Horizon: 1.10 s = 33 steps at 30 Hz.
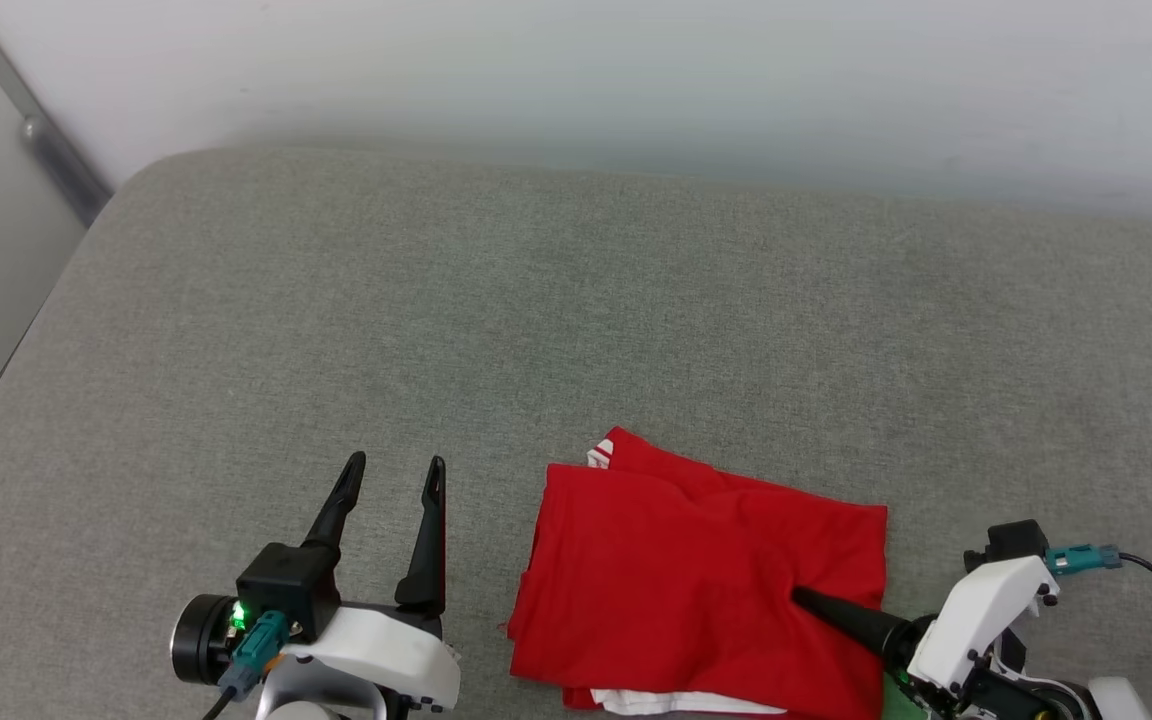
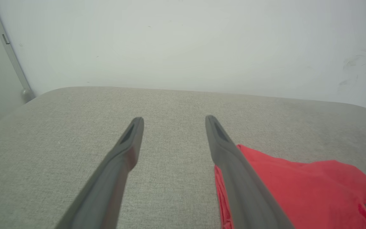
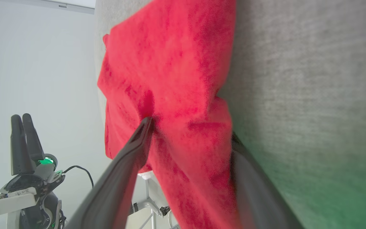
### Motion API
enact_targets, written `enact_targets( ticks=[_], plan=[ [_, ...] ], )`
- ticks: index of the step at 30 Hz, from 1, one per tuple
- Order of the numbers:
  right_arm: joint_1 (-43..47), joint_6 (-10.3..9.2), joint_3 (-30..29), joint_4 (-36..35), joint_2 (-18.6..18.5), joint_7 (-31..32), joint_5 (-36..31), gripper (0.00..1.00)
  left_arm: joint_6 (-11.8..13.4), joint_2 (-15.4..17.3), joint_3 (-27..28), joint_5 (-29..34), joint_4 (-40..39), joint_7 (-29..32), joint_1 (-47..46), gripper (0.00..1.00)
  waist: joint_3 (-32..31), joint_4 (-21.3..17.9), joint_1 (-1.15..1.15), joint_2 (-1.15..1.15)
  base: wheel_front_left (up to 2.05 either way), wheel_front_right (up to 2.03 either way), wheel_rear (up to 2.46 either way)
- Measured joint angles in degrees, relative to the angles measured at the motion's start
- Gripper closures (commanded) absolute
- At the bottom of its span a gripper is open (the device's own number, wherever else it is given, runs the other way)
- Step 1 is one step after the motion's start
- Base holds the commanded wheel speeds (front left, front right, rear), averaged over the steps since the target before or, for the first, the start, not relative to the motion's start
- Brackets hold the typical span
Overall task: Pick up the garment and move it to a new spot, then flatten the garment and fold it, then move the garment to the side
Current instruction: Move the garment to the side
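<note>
The right claw stands wide, its two long, dark, tapering fingers straddling the near right corner of the garment. One finger lies on top of the cloth, its tip pressed into a small dimple with creases running out from it. The other finger is tucked under the cloth's edge, against the surface. The fingers are far apart and the thin cloth between them is not pinched.

The garment is soft red knit, folded into a rough rectangle several layers thick. It lies at the near edge of the surface, right of centre. A strip of white cloth peeks from under its near edge, and a bit of red-and-white striped trim shows at its far left corner. The top layer is smooth except for shallow wrinkles near the finger.

The left claw is also spread wide and empty. It sits just left of the garment over bare surface, with a gap between them in the head view. A small green light glows on its black wrist block.

The surface is padded and covered in grey, finely woven fabric, with rounded far corners. Behind it is a plain pale wall, and a grey metal rail slants down at the far left.
</note>
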Motion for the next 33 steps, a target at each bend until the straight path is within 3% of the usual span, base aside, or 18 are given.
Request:
enact_targets(
  ticks=[2,9,15,18,26,27,33],
  plan=[
    [-0.4,-0.01,1.2,0.5,-0.2,-0.4,0.8,0.99,0.0,-0.1,0.1,0.0,0.3,0.0,0.0,0.0,-0.2,0.1,0.0,0.0,0.0,0.0,0.0],
    [-1.2,-0.04,7.4,-1.9,-3.7,-4.3,0.6,1.0,0.0,-0.2,0.3,0.0,0.6,0.0,0.5,0.0,-1.3,-1.5,0.0,0.0,0.0,0.0,0.0],
    [-2.7,-0.04,12.8,-1.2,-9.9,-8.9,-10.9,1.0,0.3,-0.2,0.8,0.0,-0.1,0.0,1.9,0.0,-2.5,-5.7,0.0,0.0,0.0,0.0,0.0],
    [-4.0,-0.02,13.0,0.5,-12.2,-10.0,-17.5,1.0,0.5,-0.3,1.4,0.0,-0.6,0.0,2.1,0.0,-2.7,-8.8,0.0,0.0,0.0,0.0,0.0],
    [-9.9,-0.02,11.0,2.1,-13.2,-10.9,-28.1,1.0,-0.5,-0.1,2.5,1.3,-2.6,-0.1,0.1,0.0,-0.2,-18.7,0.0,0.0,0.0,0.0,0.0],
    [-12.0,-0.03,9.5,3.0,-13.8,-12.0,-30.1,1.0,-0.9,0.2,2.2,2.1,-3.1,-0.1,-1.7,0.0,1.5,-20.8,0.0,0.0,0.0,0.0,0.0],
    [-19.4,-0.02,4.6,5.8,-14.4,-18.3,-36.8,1.0,-2.8,1.9,1.4,4.1,-4.9,1.6,-8.4,0.0,9.3,-24.7,0.0,0.0,0.0,0.0,0.0]
  ],
)
